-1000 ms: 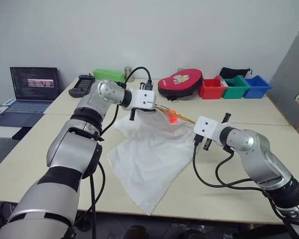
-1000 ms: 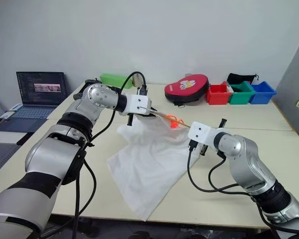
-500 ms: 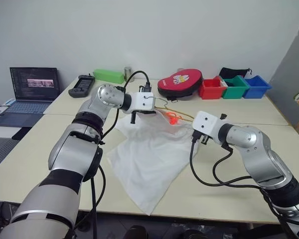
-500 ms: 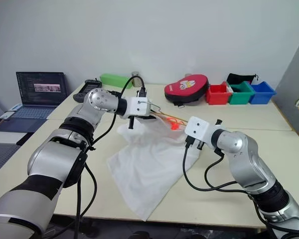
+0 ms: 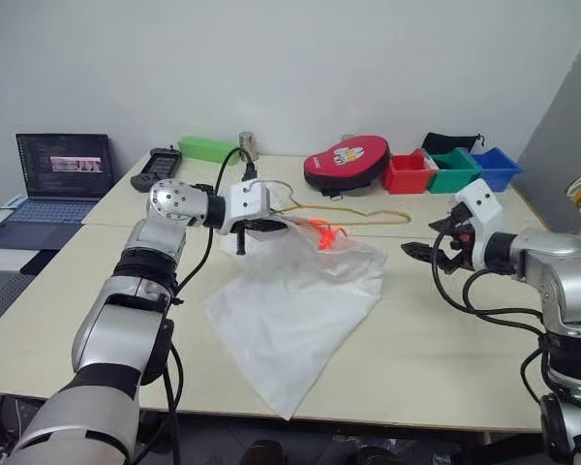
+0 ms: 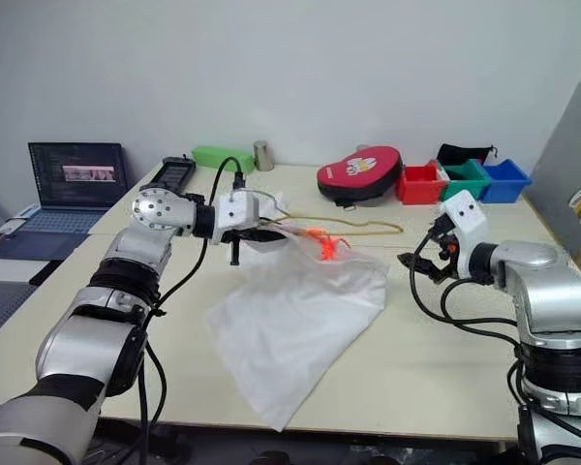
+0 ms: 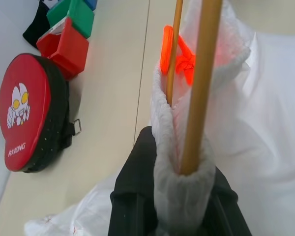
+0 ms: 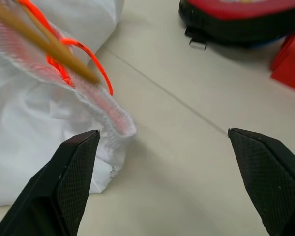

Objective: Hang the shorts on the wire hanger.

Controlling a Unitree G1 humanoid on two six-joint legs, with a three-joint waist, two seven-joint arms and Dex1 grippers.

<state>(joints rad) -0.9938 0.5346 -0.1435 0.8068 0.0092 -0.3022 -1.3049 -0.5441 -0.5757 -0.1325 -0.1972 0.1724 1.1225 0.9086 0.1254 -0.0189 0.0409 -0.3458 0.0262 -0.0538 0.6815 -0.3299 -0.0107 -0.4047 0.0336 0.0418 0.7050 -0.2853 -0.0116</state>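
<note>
**Right gripper lets go and swings clear; left one keeps the waistband and hanger**

The shorts point(image 5: 295, 305) lie spread on the tan table point(image 5: 445, 358), their upper edge lifted at the left where the left gripper point(image 5: 255, 225) is clamped on the bunched waistband together with a bar of the wire hanger point(image 5: 353, 219). In the left wrist view the yellow-tan wire runs up through the gathered fabric pinched between the black fingers point(image 7: 137, 196). The orange-red cord point(image 5: 326, 232) sits at the waistband, just under the wire. The hanger's far end juts past the fabric toward the right, above the tabletop, and its silvery hook point(image 5: 271, 186) curls up near the left gripper.

A second ago the right gripper point(image 5: 436, 254) was closed at the right end of the waistband, beside the hanger's tip. Now it stands well apart from the garment, out to the right, its two fingers spread wide with nothing between them; the right wrist view looks back at the waistband edge and cord across bare table. With that corner released, the right side of the shorts has dropped and lies flatter on the table. The left gripper has drawn back to the left, carrying waistband and hanger along.

Behind, on the table: a red round pad point(image 5: 347, 163), red point(image 5: 410, 173), green point(image 5: 452, 170) and blue bins point(image 5: 494, 166), a green box point(image 5: 212, 148), a laptop point(image 5: 60, 174).
</note>
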